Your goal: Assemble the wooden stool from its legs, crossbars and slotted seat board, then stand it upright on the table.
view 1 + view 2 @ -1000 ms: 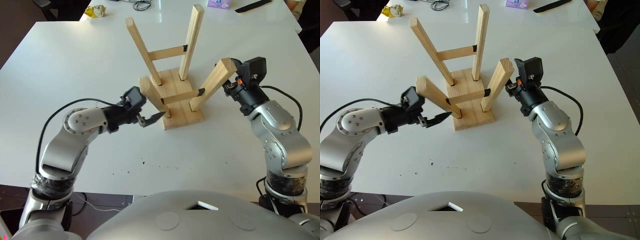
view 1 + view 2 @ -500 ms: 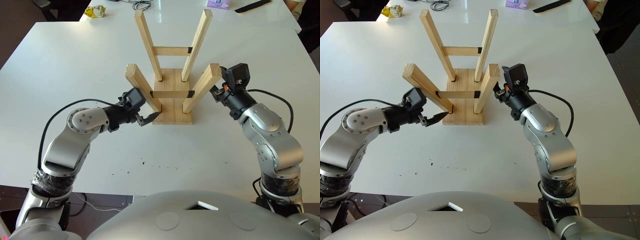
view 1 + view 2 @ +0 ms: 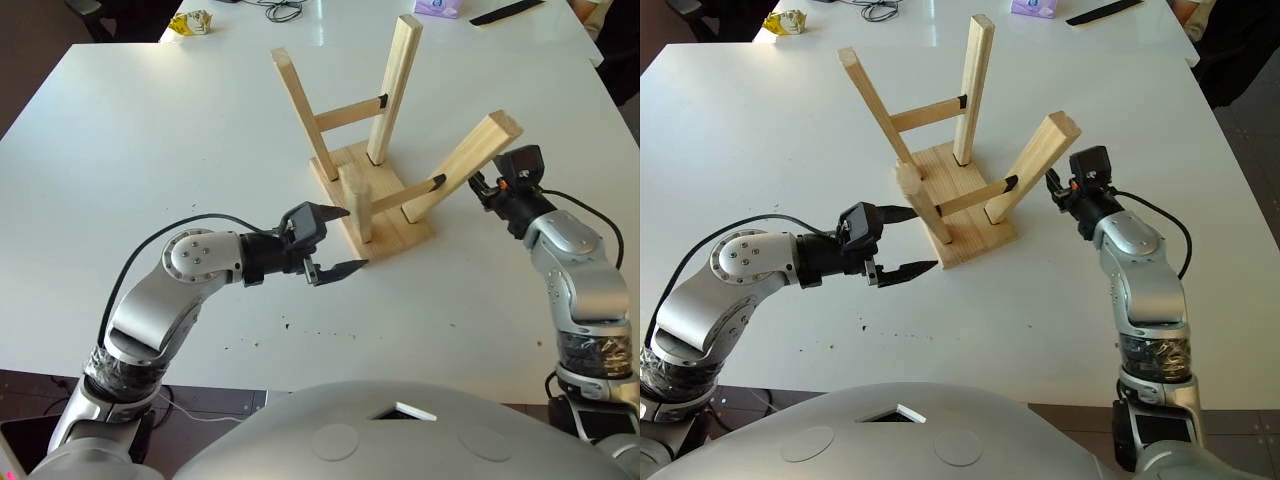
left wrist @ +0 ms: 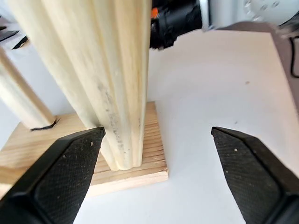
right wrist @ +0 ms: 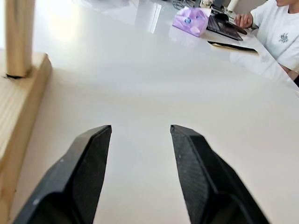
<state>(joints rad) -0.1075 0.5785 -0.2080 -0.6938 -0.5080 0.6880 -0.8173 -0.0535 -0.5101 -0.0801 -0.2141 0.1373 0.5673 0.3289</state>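
The wooden stool stands upside down, its seat board [image 3: 400, 232] flat on the white table and its legs pointing up. Crossbars [image 3: 350, 112] join the legs in pairs. My left gripper [image 3: 356, 237] is open at the board's near corner, its fingers either side of the near leg [image 4: 107, 70] without touching it. My right gripper [image 3: 1055, 186] is open beside the slanting right leg [image 3: 465, 165], just off the stool's right side. In the right wrist view nothing lies between its fingers [image 5: 88, 172], and the board's edge [image 5: 18, 107] sits to one side.
A yellow wrapper [image 3: 190, 20], cables [image 3: 283, 10], a purple packet [image 3: 437, 7] and a black item [image 3: 505, 12] lie on the far table. Dark specks [image 3: 285, 325] dot the bare tabletop in front of the stool.
The stool has turned on the table and shifted right. My left gripper has moved right to the near leg and spread its fingers wide. The right arm swung right with the slanting leg.
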